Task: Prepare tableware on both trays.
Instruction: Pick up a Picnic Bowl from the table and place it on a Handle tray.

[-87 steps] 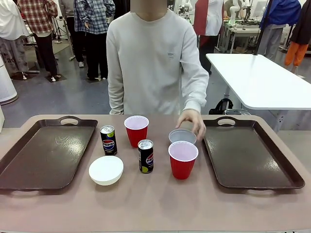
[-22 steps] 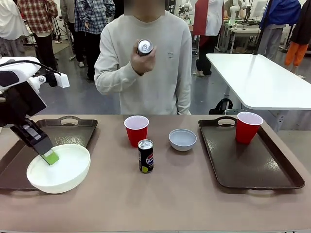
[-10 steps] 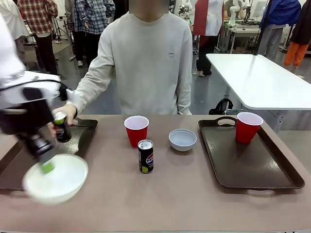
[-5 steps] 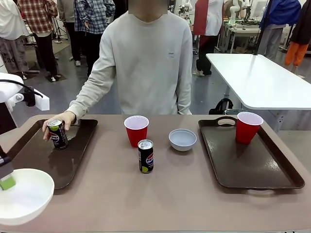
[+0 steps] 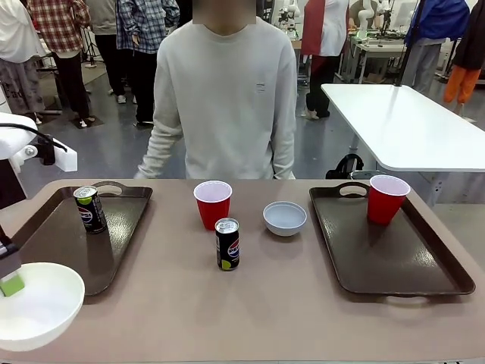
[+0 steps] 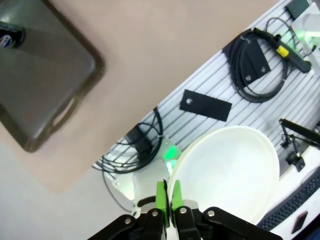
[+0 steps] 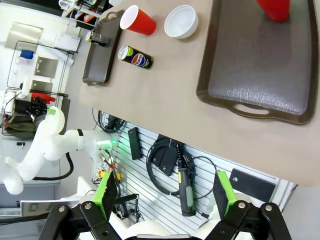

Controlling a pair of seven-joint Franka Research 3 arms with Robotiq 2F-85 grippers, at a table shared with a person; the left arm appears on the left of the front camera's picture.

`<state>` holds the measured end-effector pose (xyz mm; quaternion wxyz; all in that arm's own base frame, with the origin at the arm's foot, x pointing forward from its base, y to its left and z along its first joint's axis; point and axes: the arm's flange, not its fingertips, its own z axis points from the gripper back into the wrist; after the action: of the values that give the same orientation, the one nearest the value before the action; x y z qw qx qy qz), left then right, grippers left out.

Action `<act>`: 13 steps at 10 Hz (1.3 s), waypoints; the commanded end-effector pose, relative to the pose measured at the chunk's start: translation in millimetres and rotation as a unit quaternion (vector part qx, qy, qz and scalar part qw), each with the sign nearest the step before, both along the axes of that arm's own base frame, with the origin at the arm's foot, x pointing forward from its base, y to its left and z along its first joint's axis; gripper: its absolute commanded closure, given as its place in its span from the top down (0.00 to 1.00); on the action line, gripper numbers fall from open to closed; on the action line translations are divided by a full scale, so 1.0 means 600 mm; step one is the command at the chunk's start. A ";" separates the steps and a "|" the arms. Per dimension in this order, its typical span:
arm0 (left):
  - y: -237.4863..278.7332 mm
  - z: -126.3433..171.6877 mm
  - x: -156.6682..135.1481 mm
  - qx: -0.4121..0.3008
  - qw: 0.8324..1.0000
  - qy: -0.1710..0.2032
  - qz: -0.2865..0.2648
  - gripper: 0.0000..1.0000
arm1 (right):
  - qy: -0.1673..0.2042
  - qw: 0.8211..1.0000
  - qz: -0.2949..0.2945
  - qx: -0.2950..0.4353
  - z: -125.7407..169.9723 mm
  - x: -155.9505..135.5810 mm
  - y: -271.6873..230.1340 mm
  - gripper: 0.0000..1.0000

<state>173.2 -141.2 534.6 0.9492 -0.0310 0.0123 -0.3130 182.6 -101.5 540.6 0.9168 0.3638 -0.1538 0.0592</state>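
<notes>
Pinching bowl (image 5: 42, 311) rim in left gripper (image 6: 168, 194), just off tray's (image 5: 61, 235) near corner (tray ahead-right); far nearer than wide-open right gripper (image 7: 165, 192).

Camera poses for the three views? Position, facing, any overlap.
Front: fixed on the robot's side, facing across the table at the person; left gripper at bottom left, shut on white bowl.
Left wrist: looks down past the table's near edge; own gripper pinching the bowl's rim.
Right wrist: high, looking down on right tray; own right gripper open.
Shared: front and left wrist both show the left tray.
</notes>
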 end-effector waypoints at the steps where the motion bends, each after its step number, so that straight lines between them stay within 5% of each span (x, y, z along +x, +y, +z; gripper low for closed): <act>1: 0.001 0.000 0.001 0.000 1.000 0.000 0.001 0.04 | 0.003 1.000 0.000 0.002 -0.001 0.000 0.000 1.00; 6: 0.089 -0.103 0.112 0.064 0.963 -0.133 0.225 0.04 | 0.003 1.000 0.000 0.002 -0.001 0.000 0.000 1.00; 7: 0.097 -0.099 0.127 0.058 0.960 -0.127 0.243 0.04 | 0.003 1.000 0.000 0.002 -0.001 0.000 0.000 1.00; 8: 0.076 -0.073 0.090 0.009 0.983 -0.054 0.175 0.04 | 0.003 1.000 0.000 0.002 -0.001 0.000 0.000 1.00; 9: 0.084 -0.011 0.154 0.043 0.969 -0.121 0.209 0.04 | 0.003 1.000 0.000 0.002 -0.001 0.000 0.000 1.00; 10: 0.084 -0.011 0.154 0.043 0.969 -0.121 0.209 0.04 | 0.003 1.000 0.000 0.002 -0.001 0.000 0.000 1.00; 11: 0.081 -0.020 0.155 0.037 0.972 -0.102 0.207 0.04 | 0.003 1.000 0.000 0.002 -0.001 0.000 0.000 1.00; 13: 0.126 -0.138 0.240 0.035 0.970 -0.030 0.238 0.04 | 0.003 1.000 0.000 0.002 -0.001 0.000 0.000 1.00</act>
<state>289.3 -82.4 495.7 0.9940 0.0252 -0.0399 -0.0982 182.5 -101.5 540.7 0.9168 0.3637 -0.1541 0.0593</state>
